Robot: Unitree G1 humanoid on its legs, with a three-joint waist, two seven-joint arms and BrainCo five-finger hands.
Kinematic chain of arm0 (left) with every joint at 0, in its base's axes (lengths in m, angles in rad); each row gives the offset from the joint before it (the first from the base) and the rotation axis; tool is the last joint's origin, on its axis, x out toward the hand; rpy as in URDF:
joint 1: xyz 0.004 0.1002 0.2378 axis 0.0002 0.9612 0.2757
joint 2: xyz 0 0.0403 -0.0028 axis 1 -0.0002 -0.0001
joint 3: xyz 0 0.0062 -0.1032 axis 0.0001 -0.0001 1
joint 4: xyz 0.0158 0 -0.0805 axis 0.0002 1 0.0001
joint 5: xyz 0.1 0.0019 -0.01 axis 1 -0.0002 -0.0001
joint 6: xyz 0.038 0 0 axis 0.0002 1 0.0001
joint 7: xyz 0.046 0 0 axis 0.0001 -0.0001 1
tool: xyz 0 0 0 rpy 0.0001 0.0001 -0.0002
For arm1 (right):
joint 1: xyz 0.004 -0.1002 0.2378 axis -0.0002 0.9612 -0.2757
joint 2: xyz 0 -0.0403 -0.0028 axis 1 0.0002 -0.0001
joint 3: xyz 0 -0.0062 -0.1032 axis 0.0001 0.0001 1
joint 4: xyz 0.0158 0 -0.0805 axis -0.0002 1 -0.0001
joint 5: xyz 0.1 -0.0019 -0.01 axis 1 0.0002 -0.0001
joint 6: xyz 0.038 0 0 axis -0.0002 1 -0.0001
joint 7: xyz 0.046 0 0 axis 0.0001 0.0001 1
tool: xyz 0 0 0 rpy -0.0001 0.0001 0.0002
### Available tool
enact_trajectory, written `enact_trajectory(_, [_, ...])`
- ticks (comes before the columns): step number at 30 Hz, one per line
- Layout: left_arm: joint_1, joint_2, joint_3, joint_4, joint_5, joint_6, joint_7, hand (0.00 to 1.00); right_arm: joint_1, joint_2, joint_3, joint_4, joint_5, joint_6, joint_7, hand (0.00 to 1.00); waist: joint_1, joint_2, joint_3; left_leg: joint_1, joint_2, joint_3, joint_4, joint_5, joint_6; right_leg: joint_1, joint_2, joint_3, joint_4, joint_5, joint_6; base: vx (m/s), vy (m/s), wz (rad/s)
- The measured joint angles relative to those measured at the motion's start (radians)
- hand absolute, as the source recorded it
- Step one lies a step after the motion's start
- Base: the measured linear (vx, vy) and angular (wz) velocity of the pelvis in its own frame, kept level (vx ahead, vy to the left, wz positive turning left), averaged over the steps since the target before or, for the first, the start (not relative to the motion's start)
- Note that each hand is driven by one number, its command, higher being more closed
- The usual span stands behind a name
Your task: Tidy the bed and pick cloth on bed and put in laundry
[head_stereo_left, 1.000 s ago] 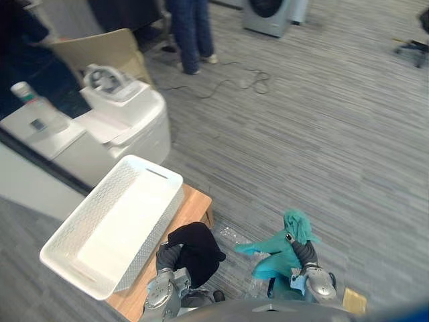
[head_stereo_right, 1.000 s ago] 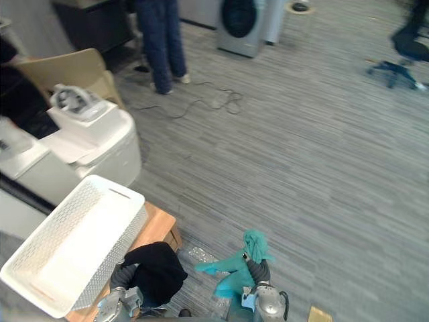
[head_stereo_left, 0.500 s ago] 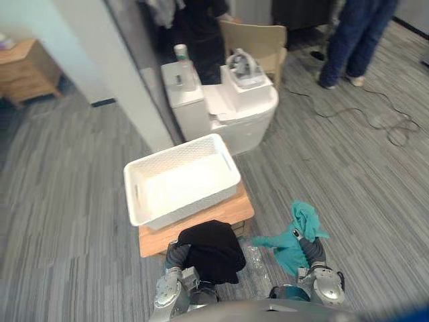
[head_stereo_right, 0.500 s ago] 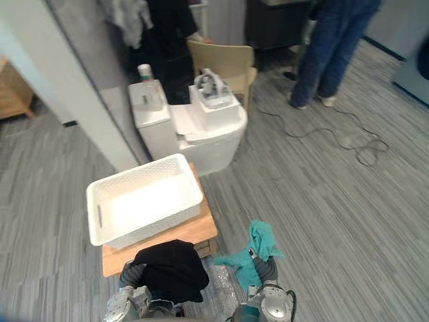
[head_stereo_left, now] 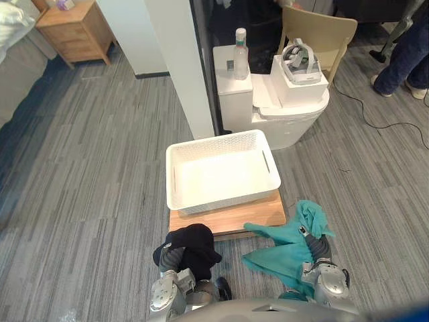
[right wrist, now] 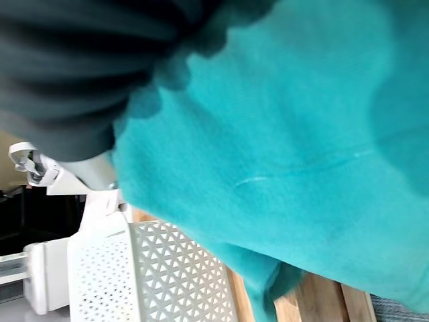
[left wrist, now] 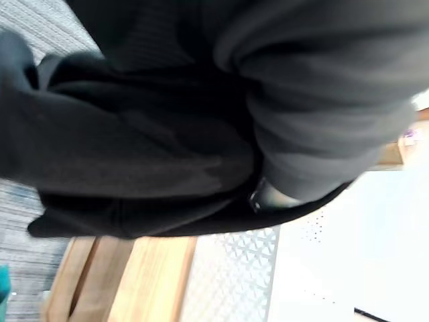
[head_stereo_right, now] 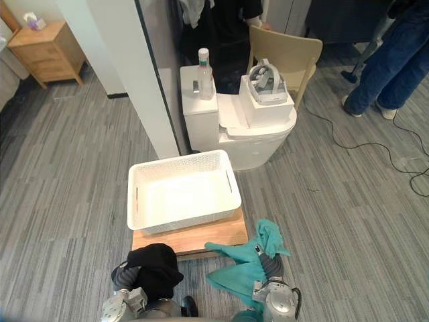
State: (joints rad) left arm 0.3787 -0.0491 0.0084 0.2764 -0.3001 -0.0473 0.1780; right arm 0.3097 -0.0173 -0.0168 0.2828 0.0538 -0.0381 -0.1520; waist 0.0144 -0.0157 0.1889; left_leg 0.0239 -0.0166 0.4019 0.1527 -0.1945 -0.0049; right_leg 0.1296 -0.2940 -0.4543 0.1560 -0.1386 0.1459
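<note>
A black cloth is bunched over my left hand, low in the eye views just in front of me. A teal cloth drapes over my right hand and hangs to the floor side. Both cloths sit just short of a low wooden stand. On that stand rests an empty white lattice laundry basket, straight ahead of both hands. The cloths leave the ribbed wrist cover of each hand in sight.
Behind the basket stands a white unit with a bottle and a headset on top. A white partition rises beside it. A beige chair, a person's legs and a wooden nightstand lie farther off.
The whole picture has swung, so the camera turned; the basket on its stand now lies straight ahead. Both cloths stay over my hands.
</note>
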Motion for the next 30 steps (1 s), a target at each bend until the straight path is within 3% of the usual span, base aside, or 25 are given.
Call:
enact_trajectory(3, [-0.002,0.004,0.0,-0.006,0.019,0.0,-0.006,1.0,-0.002,0.001,-0.009,0.0,-0.001,0.0,-0.002,1.0,-0.005,-0.003,-0.002,0.031,-0.025,-0.004,-0.045,0.013,0.007,-0.071,-0.055,0.015,0.184,-0.014,-0.025,0.08,0.081,0.14])
enact_trajectory(5, [-0.01,0.036,-0.001,-0.028,0.02,0.001,-0.006,1.0,-0.005,0.01,0.002,0.006,-0.007,0.0,0.0,1.0,-0.014,-0.022,-0.005,0.036,-0.039,-0.013,-0.049,0.017,0.016,-0.183,-0.122,0.032,0.417,-0.017,-0.092,0.11,0.038,0.27])
enact_trajectory(6, [-0.017,0.051,0.0,-0.028,0.02,0.001,-0.004,1.0,-0.015,0.014,0.018,0.023,-0.015,0.001,0.001,1.0,-0.024,-0.026,-0.004,0.039,-0.035,-0.03,-0.05,0.016,0.031,-0.246,-0.13,0.046,0.532,-0.036,-0.136,0.12,-0.019,0.21])
enact_trajectory(7, [-0.018,0.064,0.001,-0.028,0.02,0.001,-0.004,1.0,-0.02,0.017,0.025,0.028,-0.02,0.001,0.001,1.0,-0.027,-0.024,-0.003,0.045,-0.029,-0.03,-0.055,0.016,0.031,-0.271,-0.114,0.066,0.566,-0.062,-0.127,0.13,-0.039,0.09])
enact_trajectory(8, [-0.022,0.076,0.002,-0.027,0.02,0.001,-0.004,1.0,-0.028,0.022,0.034,0.033,-0.026,0.001,0.002,1.0,-0.028,-0.02,0.003,0.063,-0.01,-0.031,-0.066,0.016,0.031,-0.31,-0.058,0.115,0.594,-0.111,-0.113,0.1,-0.05,-0.02])
enact_trajectory(10, [-0.03,0.075,0.0,-0.023,0.02,0.0,-0.004,1.0,-0.028,0.043,0.033,0.032,-0.029,0.0,0.002,1.0,-0.041,-0.009,0.01,0.075,0.026,-0.041,-0.063,0.016,0.031,-0.353,0.072,0.187,0.544,-0.159,-0.098,0.09,-0.108,0.17])
enact_trajectory(11, [-0.033,0.075,-0.003,-0.015,0.02,0.0,-0.004,1.0,-0.026,0.051,0.034,0.03,-0.028,-0.001,0.002,1.0,-0.057,-0.018,0.009,0.075,0.03,-0.054,-0.06,0.016,0.03,-0.354,0.118,0.212,0.467,-0.161,-0.089,0.12,-0.193,0.53])
enact_trajectory(12, [-0.038,0.079,-0.009,-0.014,0.02,0.0,-0.008,1.0,-0.023,0.06,0.033,0.024,-0.026,-0.003,0.0,1.0,-0.073,-0.055,0.007,0.075,0.009,-0.055,-0.043,0.009,0.019,-0.338,0.139,0.233,0.327,-0.095,-0.104,0.11,-0.191,0.46])
enact_trajectory(13, [-0.051,0.074,-0.008,0.005,0.027,0.001,-0.01,1.0,-0.016,0.054,0.032,0.025,-0.025,-0.006,-0.001,1.0,-0.074,-0.07,0.008,0.085,0.004,-0.053,-0.035,-0.003,0.001,-0.309,0.132,0.224,0.296,-0.134,-0.132,0.13,-0.189,0.15])
enact_trajectory(15, [-0.068,0.041,-0.028,0.035,0.043,0.005,-0.02,1.0,-0.027,0.03,0.019,0.028,-0.013,-0.01,-0.009,1.0,-0.076,-0.008,0.021,0.098,0.039,-0.044,-0.036,-0.004,-0.015,-0.263,0.173,0.211,0.227,-0.11,-0.143,0.12,-0.136,-0.1])
enact_trajectory(18, [-0.063,0.028,-0.044,0.034,0.049,0.005,-0.028,1.0,-0.004,0.026,0.002,0.029,0.004,-0.01,-0.009,1.0,-0.079,0.025,0.005,0.122,0.061,-0.002,-0.068,0.029,-0.061,-0.212,0.21,0.209,0.135,-0.07,-0.158,0.12,-0.07,-0.08])
enact_trajectory(21, [-0.053,0.028,-0.042,0.026,0.047,0.005,-0.036,1.0,0.002,0.025,-0.013,0.028,0.004,-0.01,-0.009,1.0,-0.075,0.023,0.007,0.121,0.075,0.028,-0.021,0.034,-0.061,-0.164,0.231,0.232,0.054,-0.037,-0.158,0.08,-0.045,-0.23])
enact_trajectory(23, [-0.062,0.027,-0.045,0.022,0.036,0.005,-0.05,1.0,0.01,0.023,-0.02,0.008,0.004,-0.009,-0.009,1.0,-0.077,0.013,0.011,0.056,0.087,0.017,0.141,0.034,-0.061,-0.129,0.221,0.252,-0.014,0.0,-0.15,0.05,-0.032,-0.23])
enact_trajectory(26, [-0.065,0.021,-0.044,0.018,0.035,0.005,-0.054,1.0,0.031,0.01,-0.058,-0.054,0.003,-0.006,-0.012,1.0,-0.078,0.021,0.012,0.005,0.103,0.0,0.286,0.033,-0.061,-0.097,0.209,0.282,-0.064,0.029,-0.147,0.06,0.063,-0.33])
enact_trajectory(27, [-0.061,0.022,-0.046,0.013,0.035,0.005,-0.06,1.0,0.035,0.008,-0.076,-0.079,0.002,-0.005,-0.021,1.0,-0.078,0.015,0.016,-0.004,0.114,0.01,0.32,0.011,-0.038,-0.09,0.201,0.292,-0.067,0.033,-0.144,0.06,0.115,-0.32])
enact_trajectory(28, [-0.054,0.023,-0.048,0.005,0.035,0.005,-0.064,1.0,0.038,0.006,-0.084,-0.091,0.002,-0.005,-0.026,1.0,-0.08,0.018,0.014,-0.001,0.13,0.019,0.31,-0.006,-0.032,-0.09,0.2,0.299,-0.064,0.033,-0.144,0.06,0.15,-0.31])
enact_trajectory(30, [-0.043,0.021,-0.057,-0.032,0.035,0.002,-0.067,1.0,0.04,-0.016,-0.124,-0.119,0.001,-0.004,-0.038,1.0,-0.098,0.041,0.001,0.022,0.196,0.008,0.153,0.04,-0.057,-0.104,0.21,0.305,-0.059,0.035,-0.124,0.04,0.153,-0.2])
